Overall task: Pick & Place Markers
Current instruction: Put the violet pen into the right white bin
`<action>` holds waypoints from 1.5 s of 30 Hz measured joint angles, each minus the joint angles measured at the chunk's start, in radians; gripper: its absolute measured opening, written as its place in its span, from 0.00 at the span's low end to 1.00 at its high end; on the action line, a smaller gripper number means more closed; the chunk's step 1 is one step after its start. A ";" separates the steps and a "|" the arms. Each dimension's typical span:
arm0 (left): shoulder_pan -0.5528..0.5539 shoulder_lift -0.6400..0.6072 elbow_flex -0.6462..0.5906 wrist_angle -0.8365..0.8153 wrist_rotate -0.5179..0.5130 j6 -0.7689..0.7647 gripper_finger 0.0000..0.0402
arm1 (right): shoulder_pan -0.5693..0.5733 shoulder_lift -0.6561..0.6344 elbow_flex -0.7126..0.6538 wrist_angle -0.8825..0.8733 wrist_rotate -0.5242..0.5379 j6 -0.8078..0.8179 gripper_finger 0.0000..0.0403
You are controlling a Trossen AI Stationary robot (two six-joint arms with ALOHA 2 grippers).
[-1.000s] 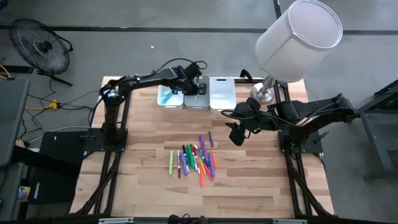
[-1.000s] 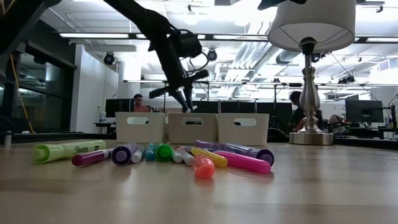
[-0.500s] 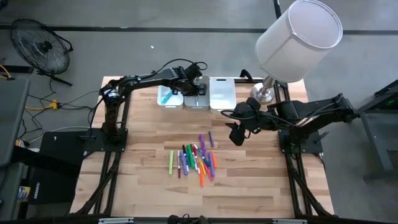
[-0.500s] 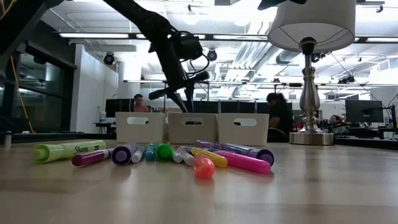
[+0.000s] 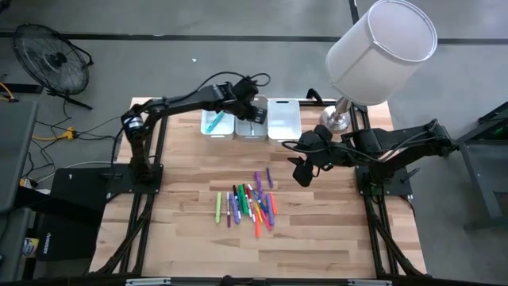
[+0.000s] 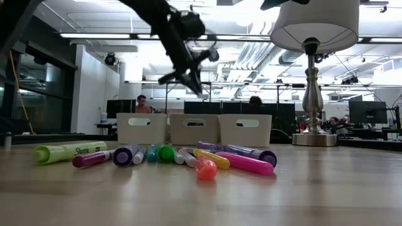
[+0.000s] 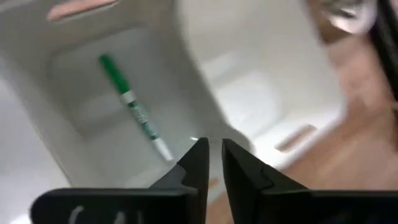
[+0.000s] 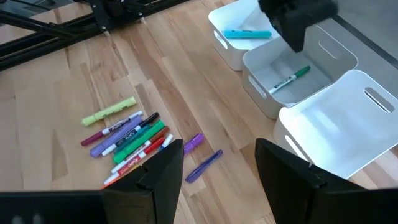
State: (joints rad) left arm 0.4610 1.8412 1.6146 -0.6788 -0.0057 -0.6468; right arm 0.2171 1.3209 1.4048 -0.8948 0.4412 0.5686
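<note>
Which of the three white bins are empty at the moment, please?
Only one end bin shows empty; the middle bin holds a green marker, the other end bin a teal one.

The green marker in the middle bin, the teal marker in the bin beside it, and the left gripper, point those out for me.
green marker (image 8: 289, 80): right wrist view, middle of its barrel.
teal marker (image 8: 247, 34): right wrist view, middle of its body.
left gripper (image 7: 212, 163): left wrist view, the narrow gap between its fingertips.

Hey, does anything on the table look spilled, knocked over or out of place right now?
Nothing stands out. The bins sit upright in a row, one green marker lies inside the middle one, a teal one in an end bin, and the remaining markers lie in a loose cluster on the table.
</note>
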 joint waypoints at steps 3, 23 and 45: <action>-0.035 -0.043 0.003 0.001 -0.037 0.054 0.03 | 0.000 0.000 0.000 0.000 -0.003 0.000 0.47; -0.288 -0.345 -0.261 0.107 -0.169 0.161 0.00 | 0.000 0.000 0.000 0.000 -0.012 0.036 0.47; -0.431 -0.783 -0.801 0.570 -0.075 0.269 0.00 | -0.072 0.057 0.000 0.201 -0.050 0.175 0.47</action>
State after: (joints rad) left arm 0.0299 1.0579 0.8134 -0.1088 -0.0804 -0.3779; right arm 0.1450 1.3781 1.4052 -0.6937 0.3907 0.7441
